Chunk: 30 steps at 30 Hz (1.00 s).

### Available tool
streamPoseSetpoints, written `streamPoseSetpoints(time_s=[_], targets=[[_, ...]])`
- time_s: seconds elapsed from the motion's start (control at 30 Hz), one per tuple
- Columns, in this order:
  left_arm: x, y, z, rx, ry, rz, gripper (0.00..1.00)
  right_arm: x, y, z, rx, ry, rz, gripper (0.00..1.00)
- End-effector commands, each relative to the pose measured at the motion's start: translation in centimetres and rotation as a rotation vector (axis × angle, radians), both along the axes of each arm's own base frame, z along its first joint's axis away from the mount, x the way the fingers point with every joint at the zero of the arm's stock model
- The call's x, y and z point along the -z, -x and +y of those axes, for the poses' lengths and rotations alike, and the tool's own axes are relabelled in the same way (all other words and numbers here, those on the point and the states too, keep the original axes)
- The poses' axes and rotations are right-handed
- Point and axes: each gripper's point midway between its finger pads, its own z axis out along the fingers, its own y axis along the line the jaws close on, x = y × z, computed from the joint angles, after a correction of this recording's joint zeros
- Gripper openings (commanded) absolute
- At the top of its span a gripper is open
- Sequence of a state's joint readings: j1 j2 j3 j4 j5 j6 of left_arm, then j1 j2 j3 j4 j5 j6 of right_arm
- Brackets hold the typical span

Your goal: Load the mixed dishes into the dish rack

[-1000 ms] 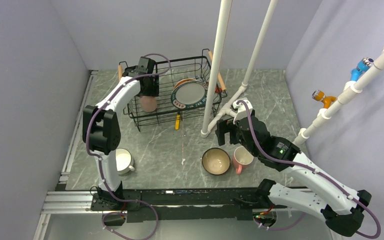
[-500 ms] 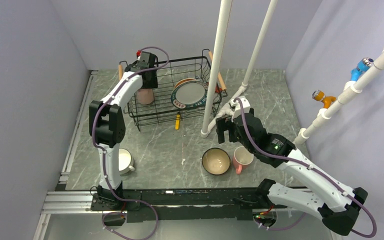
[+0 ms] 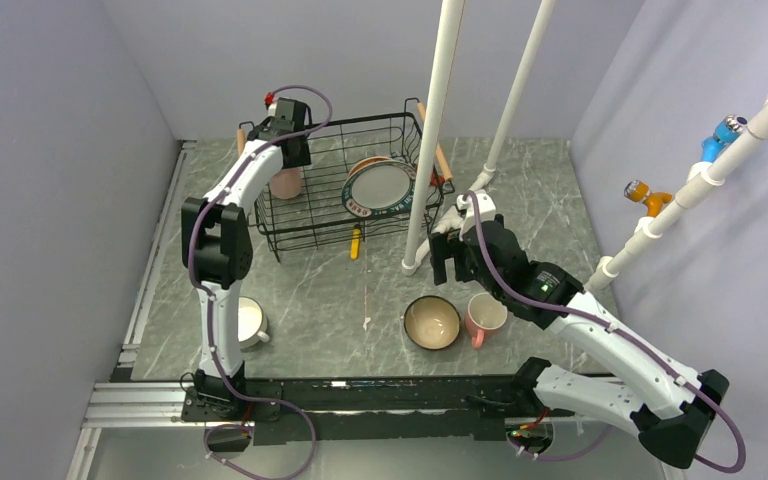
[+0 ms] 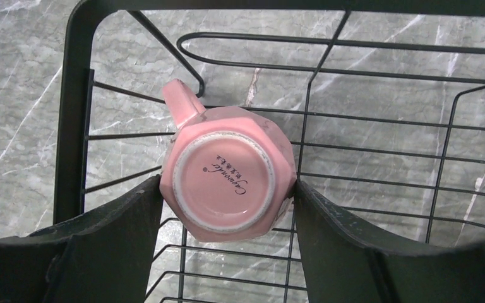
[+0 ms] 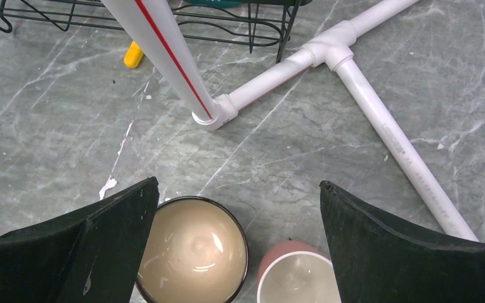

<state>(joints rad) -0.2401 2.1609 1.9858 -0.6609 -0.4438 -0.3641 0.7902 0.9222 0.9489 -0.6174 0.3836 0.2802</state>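
The pink mug (image 4: 224, 183) is upside down inside the dish rack (image 4: 76, 126), its stamped base facing my left wrist camera and its handle pointing away from the tool. The left tool (image 4: 227, 189) is clamped on it: one finger presses each side of the mug body, so the mug sits squarely between the tips. From above, this mug (image 3: 286, 184) is at the left end of the rack (image 3: 300, 228), near the far corner. I cannot tell whether it rests on the bottom wires or hangs just above them.

Further right in the rack, the big plate (image 3: 380, 186) leans on edge, with the cream dish (image 3: 365, 163) just behind it. A yellow tool (image 3: 356, 243) lies on the bench (image 3: 320, 290) at the rack's near side.

The right tool (image 5: 237, 184) hangs wide open, holding nothing, over the bench beside the pipe frame (image 5: 271, 72). The bowl (image 5: 192, 249) and the second pink mug (image 5: 297, 278) stand just beside each other, both upright, under its spread fingers. The white cup (image 3: 248, 322) stands well apart, by the left arm's base.
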Motion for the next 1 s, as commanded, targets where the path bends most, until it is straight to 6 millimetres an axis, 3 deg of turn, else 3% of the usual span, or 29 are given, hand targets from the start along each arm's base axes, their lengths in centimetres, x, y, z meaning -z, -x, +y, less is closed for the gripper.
streamPoseSetpoints(time_s=[0.0,0.43,0.73,0.97], targets=[[-4.0,-2.5,0.4,-0.039,0.04,-0.165,0.0,-2.1,-0.9,0.8,0.002,-0.064,-0.051,1.0],[-4.5,-2.9,1.7,-0.1,0.043,-0.225,0.0,-1.3,-1.1,0.1,0.014,-0.059,-0.044,1.0],[-4.4,-1.3,2.2,-0.118,0.053,-0.295,0.0,-1.0,-1.2,-0.1,0.013,-0.066,-0.039,1.0],[-6.3,-0.5,1.7,-0.062,0.07,-0.414,0.0,-0.8,-1.2,0.0,0.008,-0.079,-0.032,1.0]])
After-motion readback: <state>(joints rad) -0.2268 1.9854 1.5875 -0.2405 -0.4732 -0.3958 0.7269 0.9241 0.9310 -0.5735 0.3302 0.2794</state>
